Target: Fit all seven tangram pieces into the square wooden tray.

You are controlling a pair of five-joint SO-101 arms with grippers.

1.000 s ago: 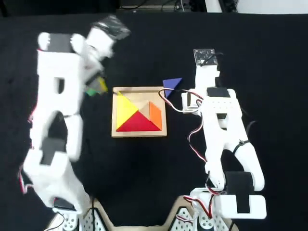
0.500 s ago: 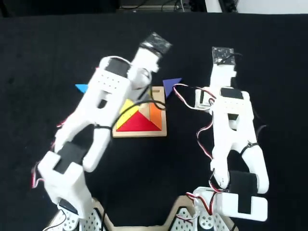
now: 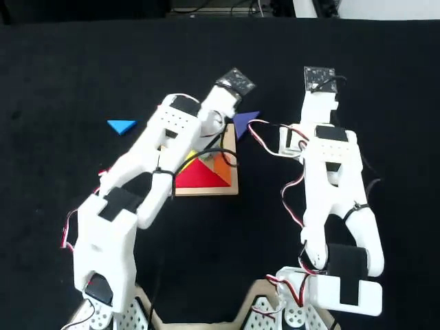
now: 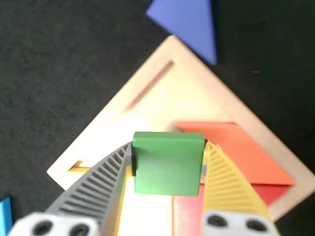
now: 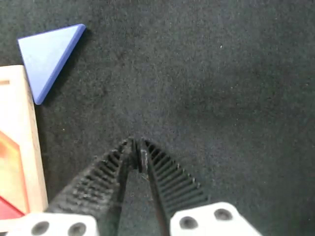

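Note:
The square wooden tray [image 3: 199, 191] lies mid-table and holds a yellow triangle [image 3: 180, 159], a red triangle [image 3: 199, 177] and an orange piece [image 3: 221, 165]. My left gripper [image 4: 167, 147] hangs over the middle of the tray, shut on a green square [image 4: 167, 164] held just above the bare wood [image 4: 162, 101]. A dark blue triangle [image 3: 246, 120] lies on the cloth just beyond the tray's far right corner. My right gripper [image 5: 136, 153] is shut with nothing in it, low over the cloth to the right of the tray rim [image 5: 17, 123] and near the dark blue triangle [image 5: 47, 54].
A light blue triangle [image 3: 122, 126] lies on the black cloth to the left of the tray. The left arm's white links [image 3: 137, 179] cross over the tray's left side. The right arm [image 3: 330, 185] stands to the right of the tray.
The left arm has swung from the left side of the table to above the tray, carrying the green square. The light blue triangle has come into view. The right arm shifted slightly right.

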